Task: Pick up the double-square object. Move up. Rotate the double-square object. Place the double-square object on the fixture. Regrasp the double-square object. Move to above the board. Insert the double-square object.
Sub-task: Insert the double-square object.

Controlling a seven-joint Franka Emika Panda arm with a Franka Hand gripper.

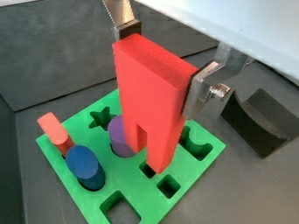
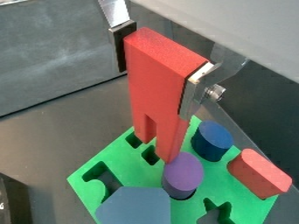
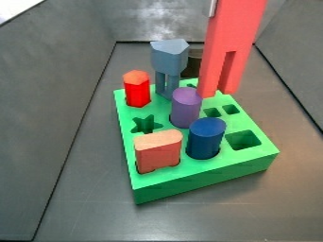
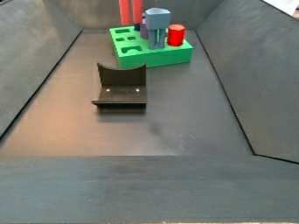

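Between the fingers (image 1: 121,16) of my hand (image 1: 163,54) the double-square object (image 1: 152,101) stands upright, clamped near its top; directly below, its lower end hangs above the board (image 1: 117,197), beside a purple peg (image 1: 121,133). Off to the hand's side sits the fixture (image 1: 264,121).

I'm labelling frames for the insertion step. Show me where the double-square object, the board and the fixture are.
double-square object (image 1: 152,92): a wrist view, on its broad red face, between the gripper (image 1: 163,61) fingers.
board (image 3: 202,180): a side view, on its green front wall.
fixture (image 4: 119,87): a side view, on its dark upright part.
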